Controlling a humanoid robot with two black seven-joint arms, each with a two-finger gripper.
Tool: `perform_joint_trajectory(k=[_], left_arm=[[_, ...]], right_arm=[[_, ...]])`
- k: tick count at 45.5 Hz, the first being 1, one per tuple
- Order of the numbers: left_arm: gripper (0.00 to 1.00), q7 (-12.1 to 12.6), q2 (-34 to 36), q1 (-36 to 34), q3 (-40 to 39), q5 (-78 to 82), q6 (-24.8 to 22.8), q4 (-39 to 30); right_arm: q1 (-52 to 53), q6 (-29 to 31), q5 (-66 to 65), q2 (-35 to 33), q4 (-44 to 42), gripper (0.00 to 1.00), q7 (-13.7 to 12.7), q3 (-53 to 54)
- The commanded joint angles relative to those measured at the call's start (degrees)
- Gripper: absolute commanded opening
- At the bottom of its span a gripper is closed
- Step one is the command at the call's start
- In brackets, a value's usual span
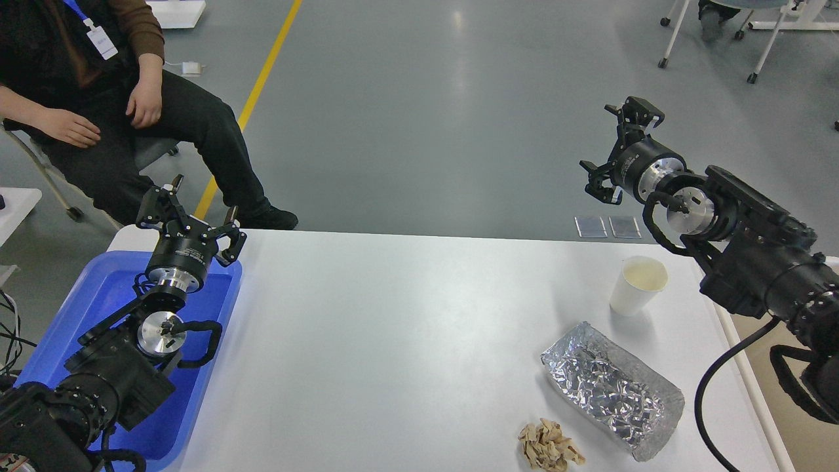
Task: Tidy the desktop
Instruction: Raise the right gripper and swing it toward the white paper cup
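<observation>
The white desktop (393, 341) fills the middle of the head view. On its right side stand a white paper cup (637, 285), a crumpled silver foil packet (611, 388) and a small wad of crumpled brown paper (549, 447) near the front edge. My left gripper (187, 213) is open and empty above the far end of the blue tray (85, 308). My right gripper (615, 147) is open and empty, held high beyond the desktop's far right edge, above and behind the cup.
A seated person (98, 98) in dark clothes is beyond the desktop's far left corner. A yellow floor line (262, 72) runs behind. Chair legs on castors (714, 39) stand at the far right. Another white table edge (16, 203) is at the left.
</observation>
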Motion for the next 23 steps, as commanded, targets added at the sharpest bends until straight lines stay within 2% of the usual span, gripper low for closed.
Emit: perform_joint_trajectory(k=[1, 9, 23], left_arm=[[1.00, 0.0, 0.0, 0.0, 0.0, 0.0, 0.0, 0.0], [1.00, 0.0, 0.0, 0.0, 0.0, 0.0, 0.0, 0.0], [1.00, 0.0, 0.0, 0.0, 0.0, 0.0, 0.0, 0.0]], right_arm=[[1.7, 0.6, -7.4, -6.3, 10.3, 1.00, 0.1, -8.9], [3.0, 0.7, -15.6, -12.2, 18.2, 1.00, 1.0, -17.2], [8.5, 0.0, -33.1, -15.6, 18.5, 1.00, 11.1, -37.1]])
